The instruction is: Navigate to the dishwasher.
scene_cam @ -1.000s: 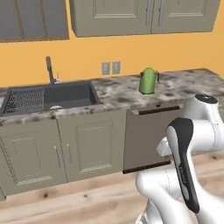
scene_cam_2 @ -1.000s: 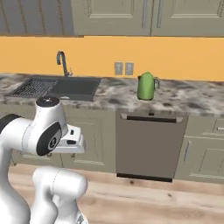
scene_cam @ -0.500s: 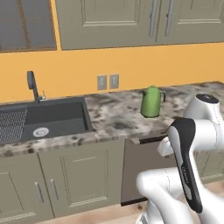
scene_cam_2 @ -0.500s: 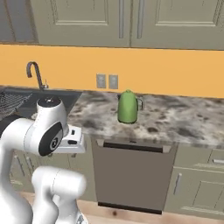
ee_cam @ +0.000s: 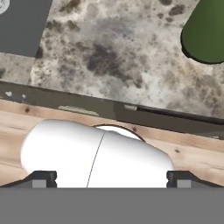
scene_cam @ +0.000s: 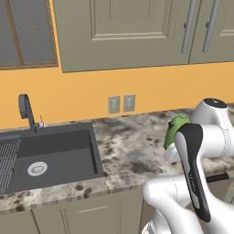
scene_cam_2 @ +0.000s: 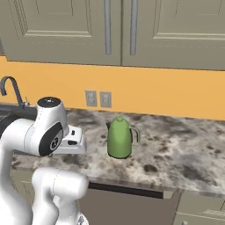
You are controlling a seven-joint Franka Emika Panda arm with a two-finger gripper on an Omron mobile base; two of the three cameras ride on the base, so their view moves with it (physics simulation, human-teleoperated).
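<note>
Light is even and diffuse, as in a plain render, with no glare anywhere. The green kettle (scene_cam_2: 119,138) casts no visible shadow onto the speckled countertop (scene_cam_2: 176,154) at its base. Edges look slightly soft and pixelled; straight lines stay straight toward the corners.

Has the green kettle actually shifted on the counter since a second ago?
No. The green kettle still sits just right of the wall outlets; only the camera drove closer.
</note>
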